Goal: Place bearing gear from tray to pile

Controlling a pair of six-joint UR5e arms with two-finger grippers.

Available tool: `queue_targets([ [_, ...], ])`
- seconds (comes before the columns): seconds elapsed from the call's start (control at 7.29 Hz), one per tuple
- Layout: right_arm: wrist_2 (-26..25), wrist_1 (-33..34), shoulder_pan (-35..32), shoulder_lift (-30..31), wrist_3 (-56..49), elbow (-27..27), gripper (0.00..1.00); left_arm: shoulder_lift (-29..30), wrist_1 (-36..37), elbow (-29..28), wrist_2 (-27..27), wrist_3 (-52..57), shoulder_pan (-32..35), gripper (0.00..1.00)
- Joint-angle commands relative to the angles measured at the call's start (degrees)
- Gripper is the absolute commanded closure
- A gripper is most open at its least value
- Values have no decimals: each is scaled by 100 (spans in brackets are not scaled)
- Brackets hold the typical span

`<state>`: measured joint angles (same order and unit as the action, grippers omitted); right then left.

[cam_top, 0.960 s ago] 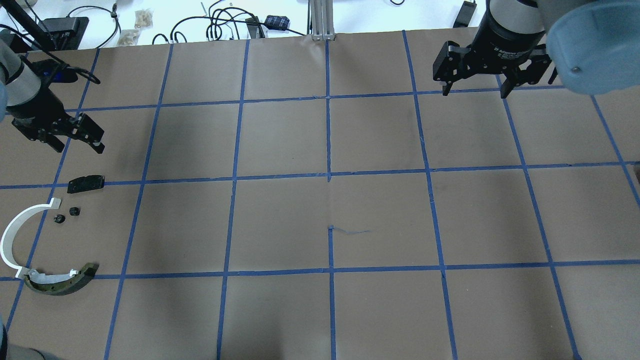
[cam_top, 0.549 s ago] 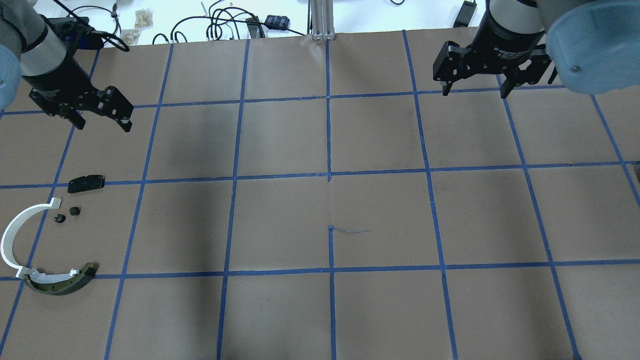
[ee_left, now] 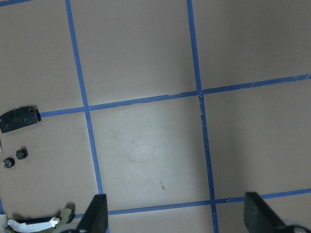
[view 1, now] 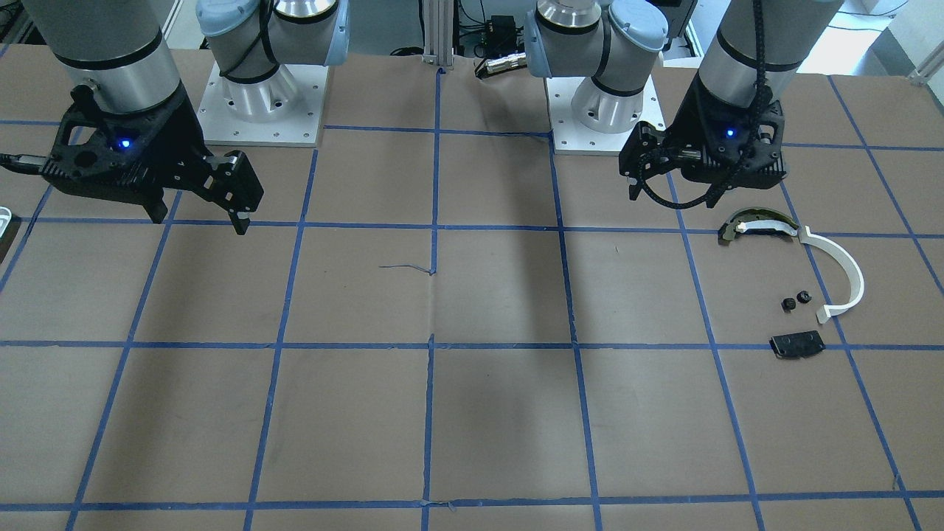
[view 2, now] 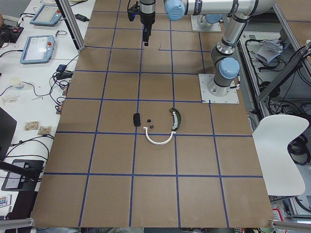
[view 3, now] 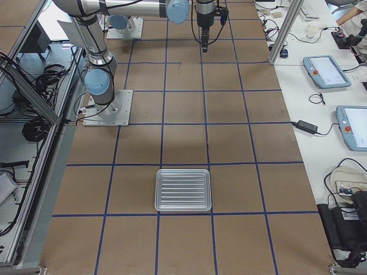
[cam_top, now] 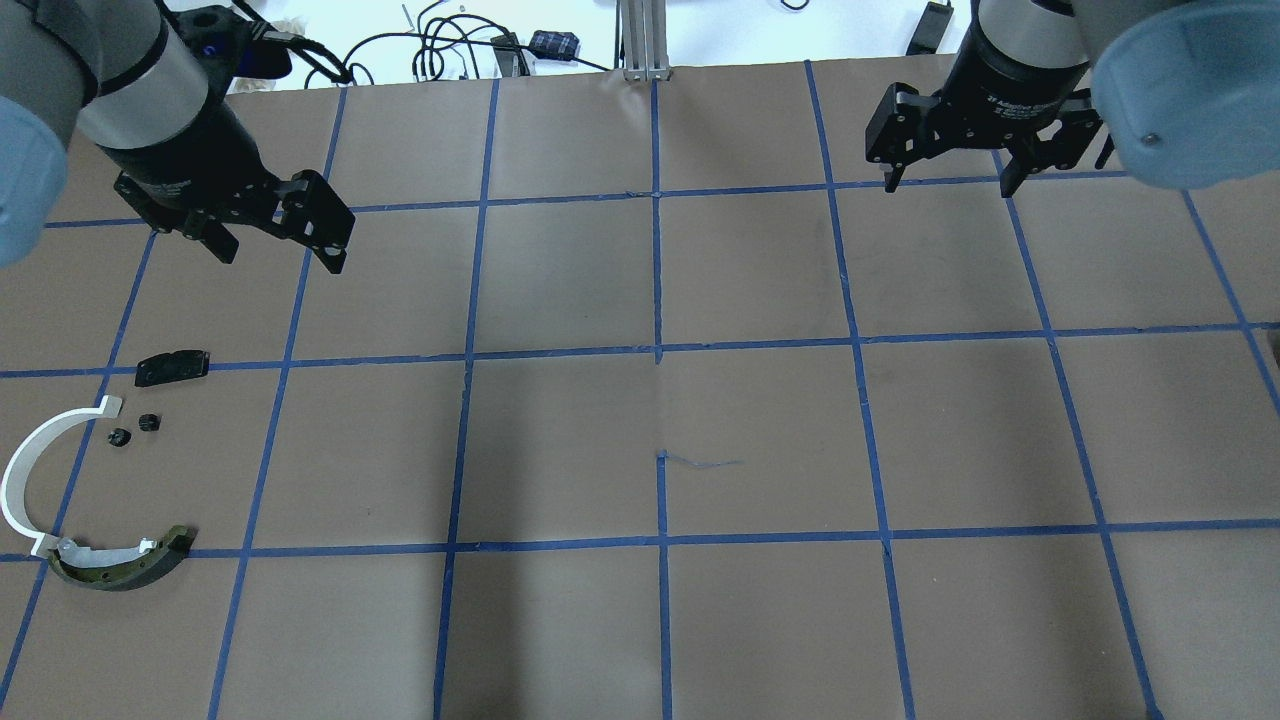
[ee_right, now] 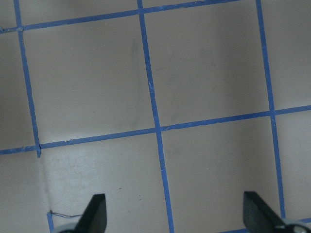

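My left pincer (cam_top: 280, 252) hangs released above the brown paper tabletop (cam_top: 760, 430) with its grid of blue tape. Its two fingers are spread wide with only bare paper between them. It sits toward the middle of the tabletop, well apart from the pile (view 1: 853, 267), which lies farther to my left.

In my left wrist view, the pile's parts show only along the left edge and lower left corner, outside the spread of my fingers (ee_left: 97, 216).

The pile is a loose cluster. A thin white half-ring arc (cam_top: 62, 420) opens toward the middle of the tabletop. A dark curved piece with a pale band (cam_top: 125, 572) touches the arc's near end. A small flat black plate (cam_top: 172, 367) lies just beyond the arc's far end, across a tape line.

Two small black toothed bearing gears (cam_top: 150, 422) sit side by side in the arc's opening, near its far tip, between the arc and the plate. They are close to each other, but I cannot tell if they touch.

My right pincer (cam_top: 950, 183) also hangs released, fingers wide apart over a tape crossing at the far right of the tabletop. Its wrist view shows only paper and tape.

The ribbed silver metal tray (view 3: 183, 190) lies flat at my right end of the tabletop, well apart from both arms and from the pile.
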<state>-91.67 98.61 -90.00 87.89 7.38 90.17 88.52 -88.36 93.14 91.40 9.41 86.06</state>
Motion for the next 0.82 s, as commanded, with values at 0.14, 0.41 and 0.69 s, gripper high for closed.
queue_targets([
  [0.14,0,0,0,0,0,0,0,104,38,37,-61,-704,34,0],
  [0.41,0,0,0,0,0,0,0,104,29,37,-61,-713,34,0],
  [0.69,9,0,0,0,0,0,0,104,38,37,-78,-713,51,0],
])
